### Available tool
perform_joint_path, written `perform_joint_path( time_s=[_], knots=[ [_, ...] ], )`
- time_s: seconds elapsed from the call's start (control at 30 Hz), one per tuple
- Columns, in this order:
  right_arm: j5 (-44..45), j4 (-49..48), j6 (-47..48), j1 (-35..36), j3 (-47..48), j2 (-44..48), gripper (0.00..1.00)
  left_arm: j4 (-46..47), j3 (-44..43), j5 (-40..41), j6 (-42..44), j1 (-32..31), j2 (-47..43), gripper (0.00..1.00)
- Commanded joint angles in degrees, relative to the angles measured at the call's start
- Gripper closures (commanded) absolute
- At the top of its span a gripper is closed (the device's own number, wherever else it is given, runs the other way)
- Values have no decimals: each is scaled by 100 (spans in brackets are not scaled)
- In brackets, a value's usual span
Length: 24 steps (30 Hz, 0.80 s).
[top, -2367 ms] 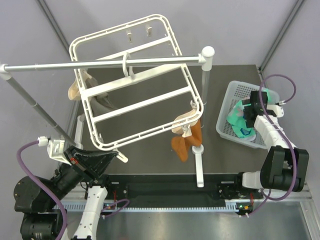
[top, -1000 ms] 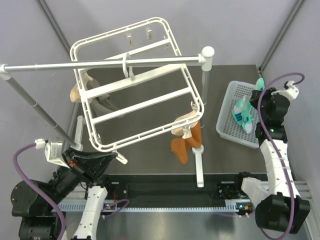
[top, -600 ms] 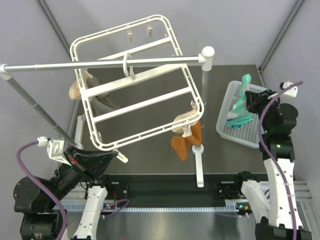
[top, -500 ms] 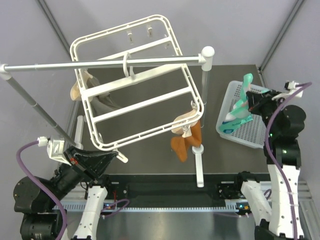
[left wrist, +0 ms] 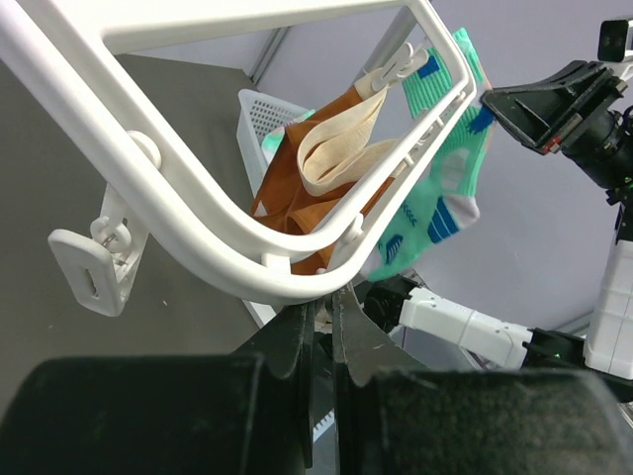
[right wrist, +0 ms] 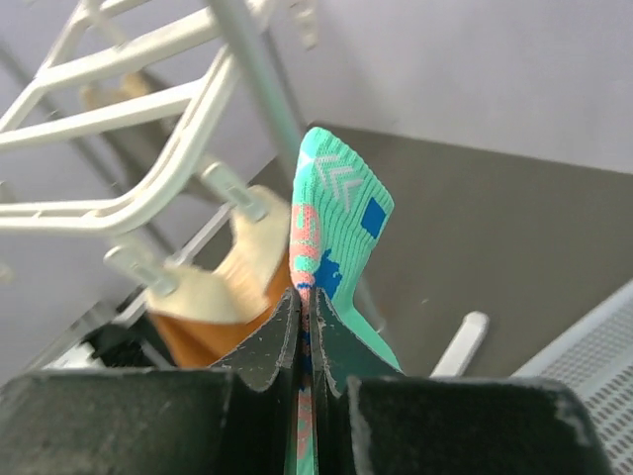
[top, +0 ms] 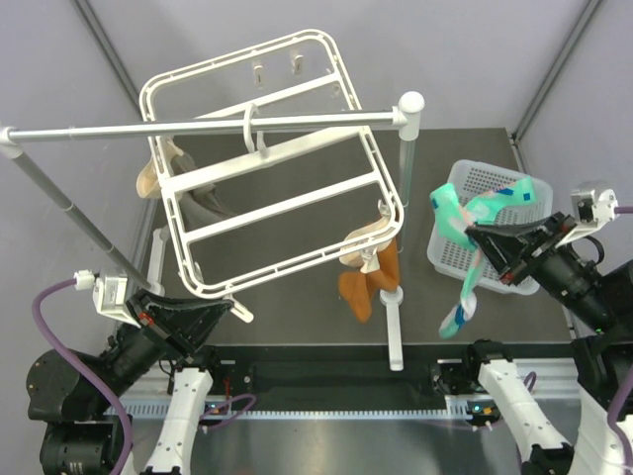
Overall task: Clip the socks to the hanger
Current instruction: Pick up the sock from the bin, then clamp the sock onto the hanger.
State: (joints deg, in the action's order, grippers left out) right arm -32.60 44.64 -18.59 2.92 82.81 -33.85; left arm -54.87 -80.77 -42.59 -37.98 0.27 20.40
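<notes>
One of the teal socks (top: 463,220) with blue and white patches hangs from my right gripper (top: 477,237), which is shut on its upper part; the toe end dangles down in front of the basket. In the right wrist view the sock (right wrist: 338,213) stands pinched between the jaws of the right gripper (right wrist: 309,297). The white hanger (top: 282,205) hangs tilted from the rail by its hook. My left gripper (left wrist: 323,297) is shut on the hanger's near rim (left wrist: 247,277). From the left wrist, the sock (left wrist: 435,188) shows just beyond the hanger's far corner.
An orange sock (top: 371,277) with a beige cuff hangs clipped at the hanger's right corner; a beige one (top: 158,168) hangs at its left. The grey rail (top: 198,126) rests on posts (top: 394,327). A white perforated basket (top: 475,183) stands at the right.
My right arm lifted the teal sock out of the basket and swung it left, toward the hanger's right corner. The left arm and the hanger stayed still.
</notes>
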Motion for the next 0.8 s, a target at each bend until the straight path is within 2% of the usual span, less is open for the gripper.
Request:
perform_joint_path(
  time_s=[0.0, 0.17, 0.3, 0.47, 0.6, 0.77],
  knots=[
    [-1071, 563, 84, 471, 481, -245, 100, 161, 53, -4, -96, -10, 51, 100],
    [-1415, 721, 259, 1289, 482, -43, 100, 170, 18, 14, -96, -10, 104, 100],
    [-2037, 818, 277, 2122, -297, -26, 100, 231, 44, 14, -131, -1, 122, 100],
    [-2197, 836, 453, 2775, -344, 176, 100, 231, 9, 40, -131, -10, 139, 100],
    [-3110, -50, -82, 3021, -965, 133, 100, 240, 35, 49, -184, -1, 139, 100],
    [-3235, -561, -443, 3294, -1223, -280, 100, 249, -9, 49, -184, -10, 201, 100]
  ],
)
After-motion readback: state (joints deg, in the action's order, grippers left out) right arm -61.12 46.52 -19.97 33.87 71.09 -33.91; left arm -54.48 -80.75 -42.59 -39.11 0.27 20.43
